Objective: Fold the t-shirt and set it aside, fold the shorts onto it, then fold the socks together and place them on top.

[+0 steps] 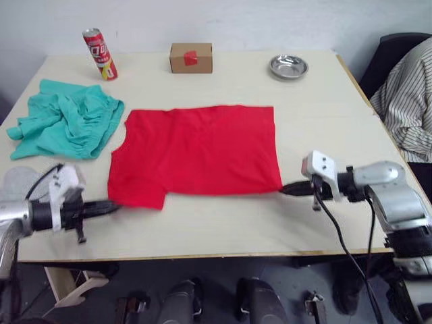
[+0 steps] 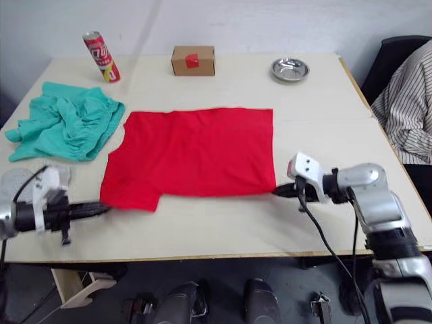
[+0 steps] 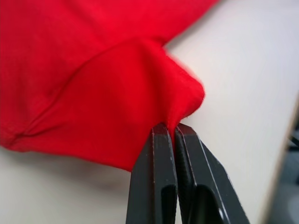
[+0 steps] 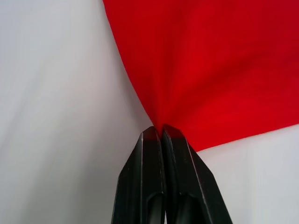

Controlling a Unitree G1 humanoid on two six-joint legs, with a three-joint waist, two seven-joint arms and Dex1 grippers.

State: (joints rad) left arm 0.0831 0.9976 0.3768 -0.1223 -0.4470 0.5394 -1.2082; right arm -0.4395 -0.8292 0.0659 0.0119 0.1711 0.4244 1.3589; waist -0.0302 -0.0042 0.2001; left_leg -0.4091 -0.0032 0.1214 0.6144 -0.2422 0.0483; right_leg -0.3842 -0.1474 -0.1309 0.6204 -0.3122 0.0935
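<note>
1 t-shirt [image 1: 196,152] flat on table [image 1: 324,101], between my grippers | my left gripper [image 3: 174,135] pinches its sleeve corner | my right gripper [image 4: 161,131] pinches its hem corner | 1 shorts [image 1: 67,121] bunched beyond my left gripper | 1 can [image 1: 100,54], 1 box [image 1: 191,58], 1 bowl [image 1: 288,67] at far edge

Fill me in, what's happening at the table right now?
The robot has the red t-shirt spread flat and is pinching its near edge at both corners: left gripper on the sleeve corner, right gripper on the hem corner, jaws shut on fabric. The teal shorts lie crumpled at the robot's left, untouched.
</note>
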